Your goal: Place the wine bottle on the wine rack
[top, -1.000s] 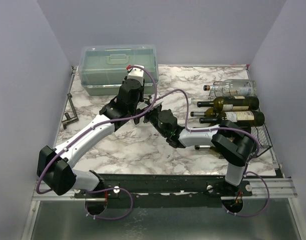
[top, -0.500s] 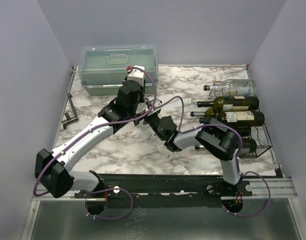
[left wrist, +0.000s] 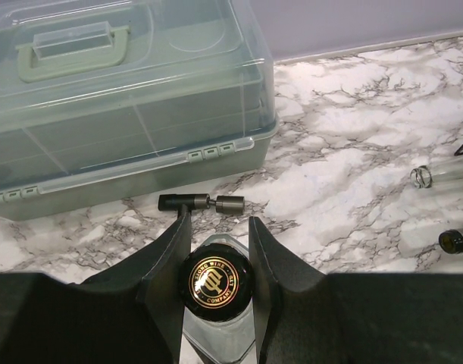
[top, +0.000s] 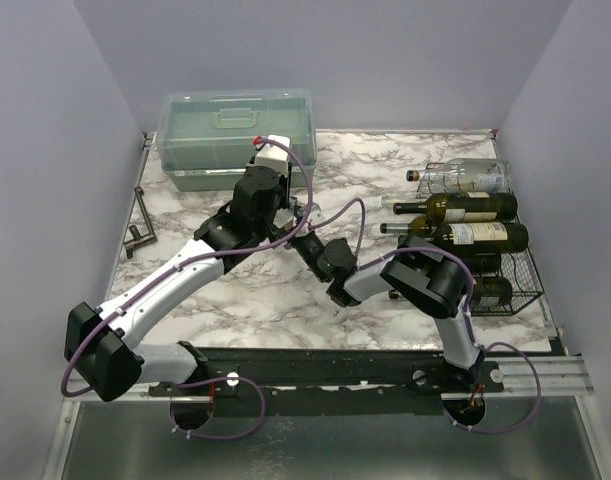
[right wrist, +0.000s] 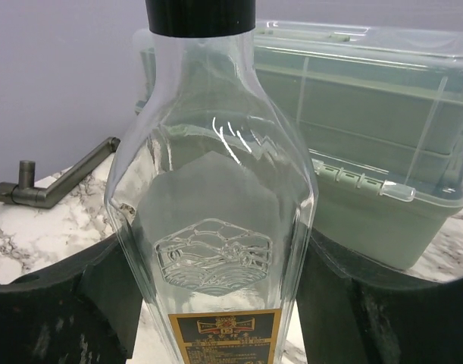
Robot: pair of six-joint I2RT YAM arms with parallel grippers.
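The wine bottle (right wrist: 216, 227), of clear glass with a black cap (left wrist: 215, 281), is found held by both hands over the middle of the marble counter (top: 385, 160), well apart from the wine rack (top: 525, 285). The left hand (left wrist: 217, 227) is closed narrowly at the top of the bottle, one finger being pressed to each side of the cap, which is seen end-on and bears a gold emblem. The right hand (right wrist: 216, 303) is clamped at a wider setting on the body, a dark finger (right wrist: 87, 303) being noted at each flank of the glass beside a dark label (right wrist: 223, 334). Whether the base rests on the counter cannot be determined. Just beyond the left hand's fingertips a small black tool (left wrist: 197, 202) is recorded lying on the counter, and past it a translucent green plastic box (left wrist: 117, 114) with a handle. To the left of the right hand a grey metal bar (right wrist: 57, 182) is observed. The rack is placed far out to the right of both hands, at the counter's edge; one clear bottle (top: 470, 177) and several dark bottles (top: 465, 207) are seen lying on it, necks turned toward the hands.
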